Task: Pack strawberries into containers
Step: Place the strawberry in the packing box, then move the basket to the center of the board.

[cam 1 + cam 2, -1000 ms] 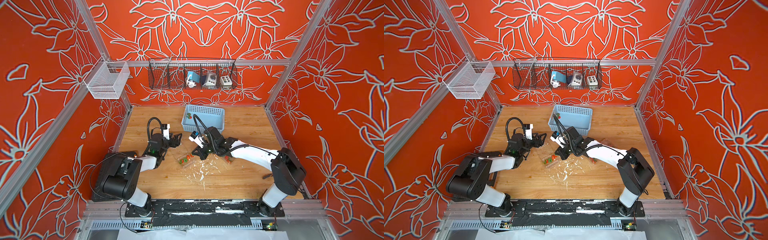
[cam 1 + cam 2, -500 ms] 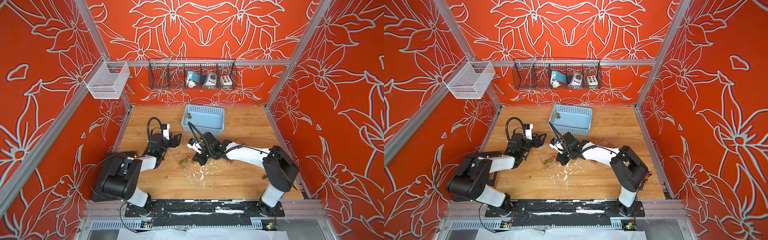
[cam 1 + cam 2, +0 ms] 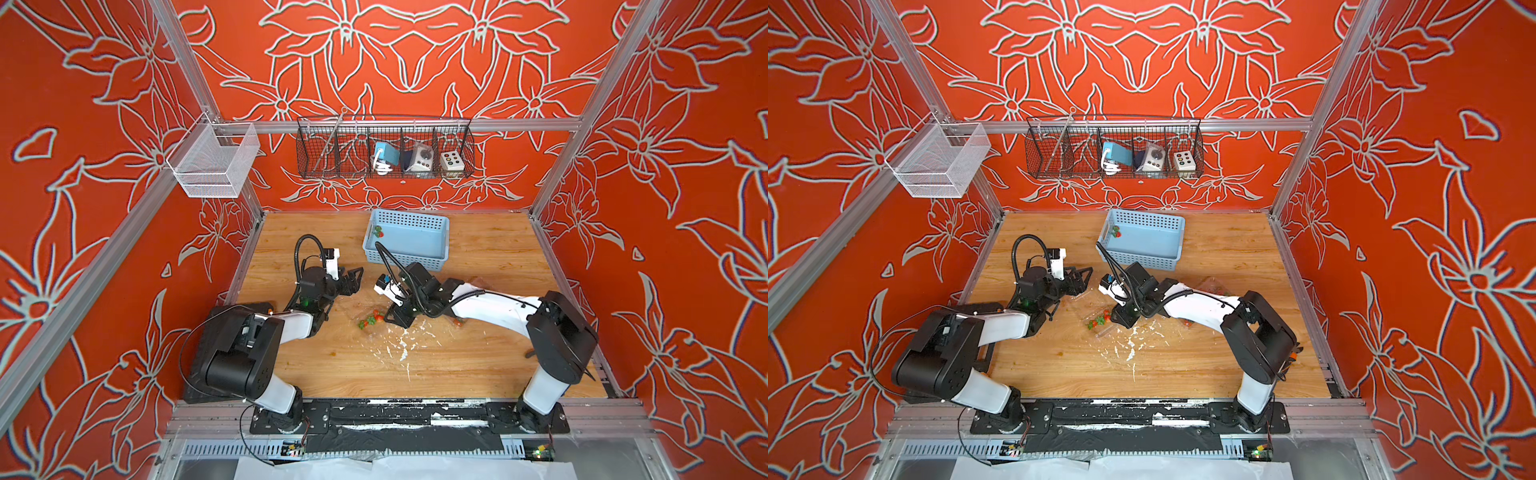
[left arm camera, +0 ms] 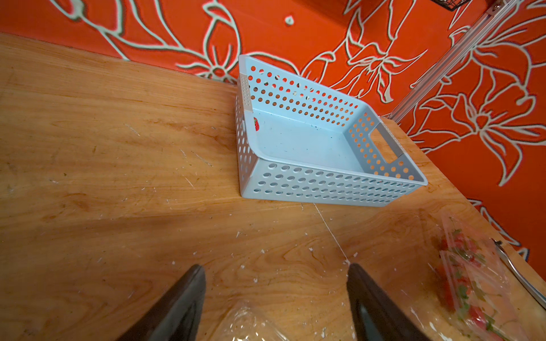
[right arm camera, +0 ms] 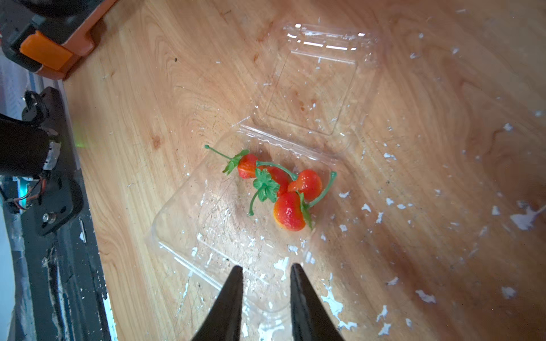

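Observation:
An open clear container (image 5: pixel 236 236) lies on the wooden table with several red strawberries (image 5: pixel 288 211) in its tray, its lid (image 5: pixel 313 82) folded flat. Both top views show those berries (image 3: pixel 371 319) (image 3: pixel 1099 321). My right gripper (image 5: pixel 266 270) (image 3: pixel 397 319) hangs low over the tray's near rim, jaws a little open and empty. My left gripper (image 4: pixel 274 268) (image 3: pixel 354 281) is open wide over bare wood, with clear plastic (image 4: pixel 254 321) just below it. A second container (image 4: pixel 466 274) holds more strawberries. A few berries (image 3: pixel 377 232) remain in the blue basket.
The light blue perforated basket (image 3: pixel 432 253) (image 4: pixel 325 183) stands at the back middle of the table. White flakes (image 3: pixel 401 353) litter the wood in front of the open container. Wire baskets (image 3: pixel 384 147) hang on the back wall. The second container (image 3: pixel 457 322) sits partly under my right arm.
My right gripper has moved forward and down to the open container, and its jaws have parted from shut. The left arm has not moved.

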